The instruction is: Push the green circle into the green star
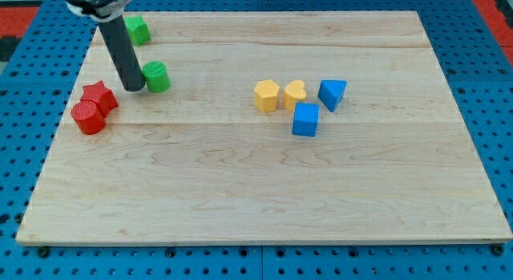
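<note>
The green circle [156, 76] is a short green cylinder on the wooden board at the view's upper left. The green star [136, 29] lies above it, near the board's top edge, partly hidden behind the rod. My tip [134, 88] rests on the board just left of the green circle, touching or almost touching its left side. The dark rod rises from there to the view's top left.
A red star [99, 96] and a red cylinder [87, 118] sit together left of and below my tip. A yellow hexagon [266, 95], a yellow heart [295, 94], a blue triangle [332, 93] and a blue cube [305, 119] cluster at the board's centre right.
</note>
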### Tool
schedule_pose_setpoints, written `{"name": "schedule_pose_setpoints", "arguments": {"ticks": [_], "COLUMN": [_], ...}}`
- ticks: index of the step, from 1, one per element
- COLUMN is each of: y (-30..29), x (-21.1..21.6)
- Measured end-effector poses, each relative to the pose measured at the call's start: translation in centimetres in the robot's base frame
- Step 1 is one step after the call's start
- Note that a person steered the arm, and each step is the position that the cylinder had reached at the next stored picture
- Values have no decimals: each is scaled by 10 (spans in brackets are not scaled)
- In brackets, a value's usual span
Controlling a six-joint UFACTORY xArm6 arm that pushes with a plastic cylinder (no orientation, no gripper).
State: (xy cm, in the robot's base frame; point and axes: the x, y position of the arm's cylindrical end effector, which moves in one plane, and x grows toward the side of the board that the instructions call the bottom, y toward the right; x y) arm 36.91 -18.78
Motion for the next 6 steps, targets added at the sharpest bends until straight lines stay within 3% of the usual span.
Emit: {"name": "schedule_pose_setpoints", "arguments": {"ticks": [1, 2, 3, 5, 6], "y": [2, 29, 51, 9, 12], "x": [25, 19, -16, -79, -72]}}
